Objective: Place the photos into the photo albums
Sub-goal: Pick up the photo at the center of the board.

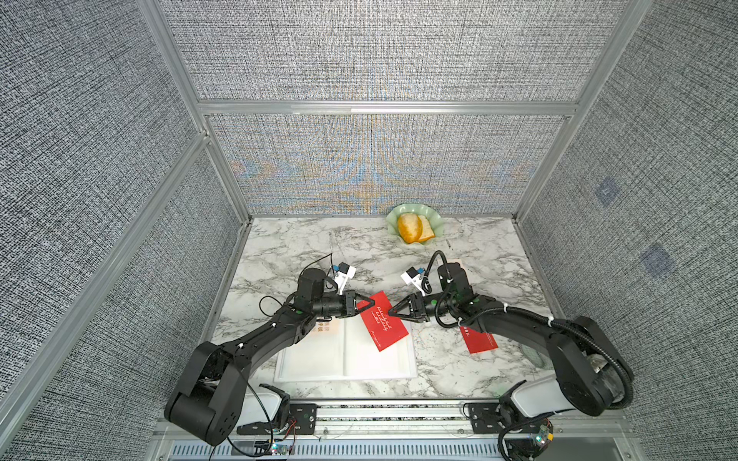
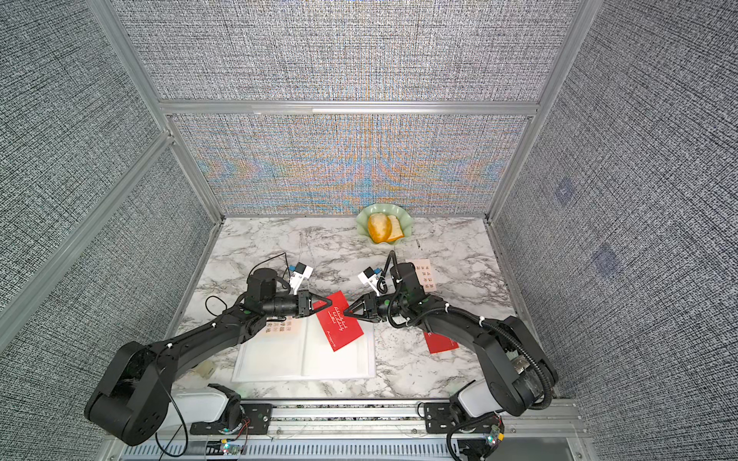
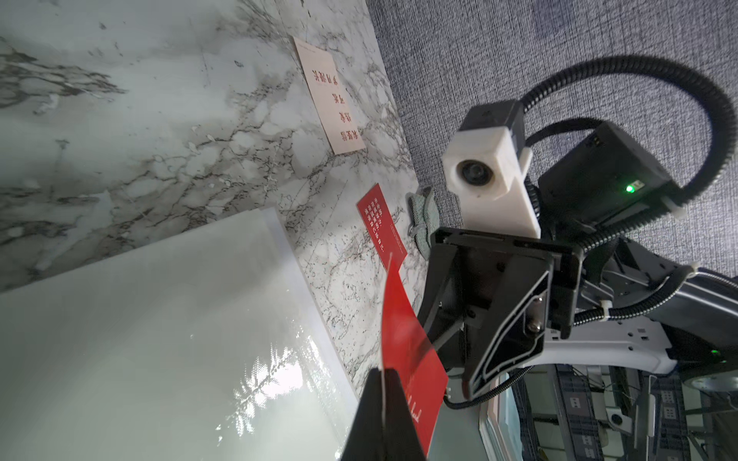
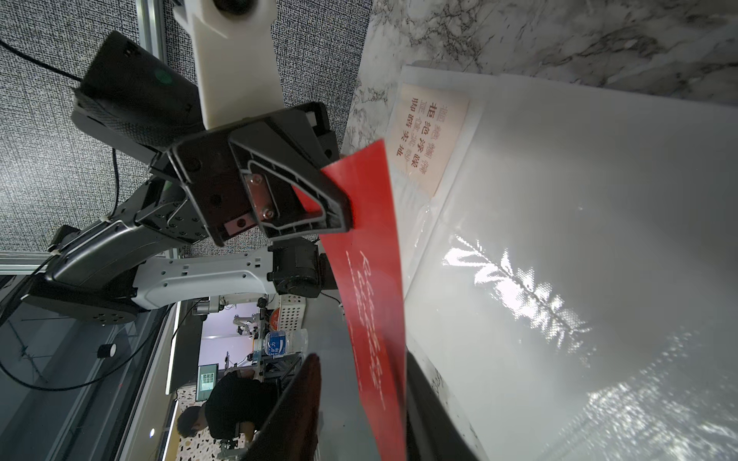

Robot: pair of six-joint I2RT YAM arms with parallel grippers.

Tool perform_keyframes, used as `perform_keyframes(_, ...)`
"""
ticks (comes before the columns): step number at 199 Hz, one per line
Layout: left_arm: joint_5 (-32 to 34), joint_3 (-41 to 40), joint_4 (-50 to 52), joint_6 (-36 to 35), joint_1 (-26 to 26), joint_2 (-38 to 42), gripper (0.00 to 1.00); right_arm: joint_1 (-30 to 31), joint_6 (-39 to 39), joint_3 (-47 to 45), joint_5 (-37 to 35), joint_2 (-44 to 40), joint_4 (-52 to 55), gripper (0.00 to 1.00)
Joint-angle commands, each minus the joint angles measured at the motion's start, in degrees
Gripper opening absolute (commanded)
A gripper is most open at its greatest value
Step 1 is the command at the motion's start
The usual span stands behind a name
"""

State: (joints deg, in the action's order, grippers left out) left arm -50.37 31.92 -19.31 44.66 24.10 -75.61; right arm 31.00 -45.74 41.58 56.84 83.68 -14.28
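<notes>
Red photo (image 1: 383,334), white script unreadable, clamped in left gripper (image 1: 373,304), right gripper (image 1: 391,312) parted at its edge

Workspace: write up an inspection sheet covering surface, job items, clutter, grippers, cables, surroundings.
Surface: veined marble table.
Job's things: album open, cream card on its left page; red card held over it; second red card and second cream card on the table.
Clutter: green dish with bread at the back; grey-green leaf-shaped piece by the right arm.
Grippers: left gripper shut on the red card; right gripper, jaws open around its opposite edge.
Cables: loose black cable by left arm; corrugated hose along right arm.
Surroundings: grey fabric walls, aluminium frame.
</notes>
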Motion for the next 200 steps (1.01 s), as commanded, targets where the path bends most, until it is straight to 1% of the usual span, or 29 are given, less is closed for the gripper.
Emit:
perform_keyframes(1,1.74,-1.83,-6.1,4.64,-2.36,0.76,0.0,-0.68,0.89,0.14,-2.73,-0.77,2.48,0.39)
perform_keyframes(14,3.39,-3.64,-7.84,6.81,-4.43,1.84,0.0,-0.79,0.88,0.48,-5.43,-0.93,4.46,0.39)
perform_keyframes(34,6.33,-7.82,-12.04,12.08,-8.08,4.01,0.0,-0.77,-1.21,0.14,-9.04,-1.15,4.22,0.39)
perform_keyframes(49,8.97,-10.74,-13.85,14.96,-10.4,6.06,0.0,-0.6,-3.55,-0.74,-11.09,-1.54,2.07,0.39)
perform_keyframes(65,12.03,-13.04,-14.73,17.21,-11.8,8.55,0.0,0.33,-6.34,-1.52,-13.96,-1.95,-0.45,0.39)
perform_keyframes(95,18.34,-16.52,-15.43,20.88,-12.37,13.39,0.0,4.58,-11.57,-1.67,-18.91,-0.7,-5.79,0.39)
perform_keyframes(108,20.83,-17.72,-15.26,22.07,-12.58,15.14,0.0,6.58,-12.45,-1.07,-20.69,0.56,-7.84,0.4)
perform_keyframes(112,21.45,-18.05,-15.23,22.34,-12.66,15.68,0.0,7.16,-14.53,-0.83,-21.24,1.15,-8.56,0.4)
perform_keyframes(124,23.08,-18.89,-15.45,23.39,-12.67,16.75,0.0,8.56,-16.59,-0.51,-22.44,2.78,-11.19,0.4)
perform_keyframes(156,24.73,-19.81,-15.22,24.97,-12.7,18.17,0.0,11.3,-21.58,0.77,-24.19,7.92,-18.48,0.4)
perform_keyframes(200,26.81,-22.1,-17.05,27.67,-12.93,19.78,0.0,13.55,-23.01,5.07,-25.0,13.88,-21.55,0.39)
